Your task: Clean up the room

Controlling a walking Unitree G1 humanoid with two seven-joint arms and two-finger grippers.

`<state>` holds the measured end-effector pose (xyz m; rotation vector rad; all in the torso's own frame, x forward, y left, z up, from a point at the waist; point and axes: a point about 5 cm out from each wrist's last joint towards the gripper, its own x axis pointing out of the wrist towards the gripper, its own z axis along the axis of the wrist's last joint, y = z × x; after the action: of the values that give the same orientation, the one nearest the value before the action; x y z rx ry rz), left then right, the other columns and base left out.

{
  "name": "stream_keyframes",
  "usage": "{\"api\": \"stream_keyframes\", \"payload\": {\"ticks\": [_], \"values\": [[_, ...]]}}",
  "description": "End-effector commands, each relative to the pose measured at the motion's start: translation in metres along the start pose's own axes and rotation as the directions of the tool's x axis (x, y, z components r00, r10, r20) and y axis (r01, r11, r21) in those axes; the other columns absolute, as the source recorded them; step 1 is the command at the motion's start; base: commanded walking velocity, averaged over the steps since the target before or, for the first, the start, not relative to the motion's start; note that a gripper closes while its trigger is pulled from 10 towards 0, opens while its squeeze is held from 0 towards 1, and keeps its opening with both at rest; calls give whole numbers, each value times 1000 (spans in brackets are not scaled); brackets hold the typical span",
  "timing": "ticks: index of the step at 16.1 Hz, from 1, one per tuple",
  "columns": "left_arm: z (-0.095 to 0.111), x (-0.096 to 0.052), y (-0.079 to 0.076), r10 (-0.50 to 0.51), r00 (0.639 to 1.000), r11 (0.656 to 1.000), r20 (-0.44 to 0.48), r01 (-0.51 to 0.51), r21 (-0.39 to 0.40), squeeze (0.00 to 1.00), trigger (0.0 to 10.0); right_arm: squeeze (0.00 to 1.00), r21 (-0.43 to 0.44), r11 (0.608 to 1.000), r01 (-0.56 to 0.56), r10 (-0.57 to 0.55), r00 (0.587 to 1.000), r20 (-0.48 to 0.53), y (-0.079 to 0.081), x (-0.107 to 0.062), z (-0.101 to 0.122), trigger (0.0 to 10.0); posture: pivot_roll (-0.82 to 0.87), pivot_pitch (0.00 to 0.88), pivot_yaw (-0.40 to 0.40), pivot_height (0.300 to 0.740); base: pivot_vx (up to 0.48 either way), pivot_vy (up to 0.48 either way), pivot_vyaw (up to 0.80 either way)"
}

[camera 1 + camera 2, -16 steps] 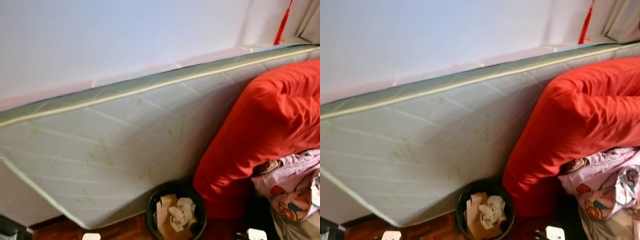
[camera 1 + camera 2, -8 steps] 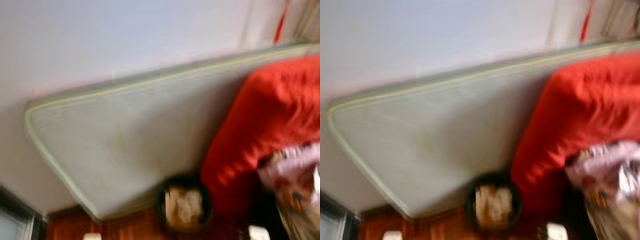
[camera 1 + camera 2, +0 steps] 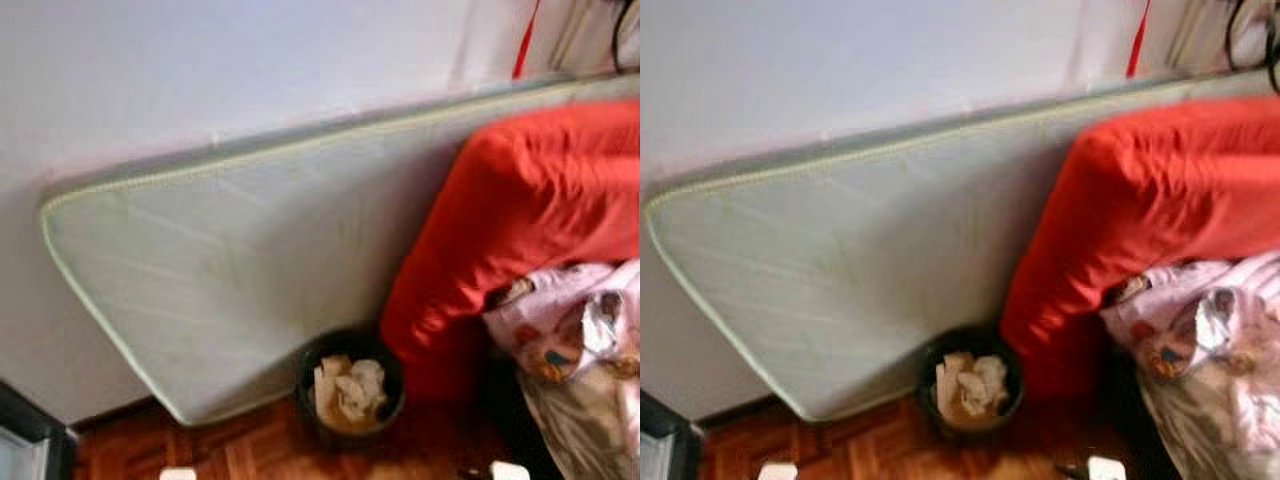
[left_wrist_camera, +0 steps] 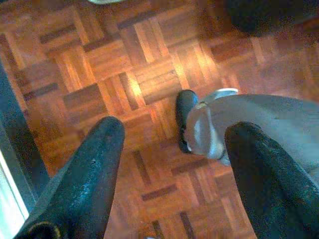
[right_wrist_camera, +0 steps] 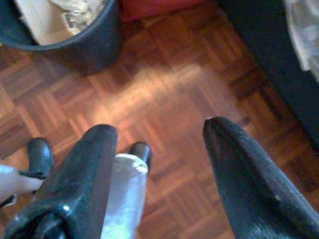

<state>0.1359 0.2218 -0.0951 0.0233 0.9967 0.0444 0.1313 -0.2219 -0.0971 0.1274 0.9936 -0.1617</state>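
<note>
- Down low over the parquet floor (image 4: 149,64), the left gripper (image 4: 172,164) is seen with its fingers spread wide and nothing held between them; a person's trousered leg and dark shoe are visible under it.
- Same deal for the right gripper (image 5: 159,164): fingers spread apart, empty, hung above bare wood.
- The black trash bin (image 3: 350,388) is found ahead of the right gripper and a bit toward the robot's left, near enough that its rim shows in the right wrist view. It's stuffed with crumpled paper and cardboard (image 3: 347,390). The right arm is judged the nearer one, so anything headed for the bin would probably be handled from that side.
- The bin is parked on the floor, just beside the lower edge of a pale green mattress (image 3: 230,260) that's leaned against the white wall (image 3: 220,70), long axis running left to right and rising toward the right.
- Right of the bin, a big red duvet (image 3: 520,210) is slumped, with patterned pinkish bedding (image 3: 575,320) piled below it. That heap looks like the actual mess left to be dealt with.
- Head views are a bit blurry, so fine detail can't be called.
</note>
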Motion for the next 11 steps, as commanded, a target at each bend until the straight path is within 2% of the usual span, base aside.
{"api": "stream_keyframes", "payload": {"ticks": [1, 5, 11], "values": [[4, 1, 0, 3, 1000, 1000, 11, -3, 2, 0, 10000, 0, 0, 1000, -1, 1, 1000, 13, 0, 1, 4, 10000, 63, 8, 9, 740, 0, 0, 0], [8, 2, -2, 0, 1000, 1000, 16, 0, 8, 0, 10000, 0, -3, 1000, -4, 4, 1000, -1, 0, 1, 3, 10000, 67, 6, 9, 740, 0, 0, 0], [8, 3, -4, -14, 1000, 999, 5, 14, 34, 0, 10000, 0, -21, 1000, -14, 13, 1000, -12, 2, 1, 3, 10000, 75, 12, 10, 740, 0, 0, -672]]}}
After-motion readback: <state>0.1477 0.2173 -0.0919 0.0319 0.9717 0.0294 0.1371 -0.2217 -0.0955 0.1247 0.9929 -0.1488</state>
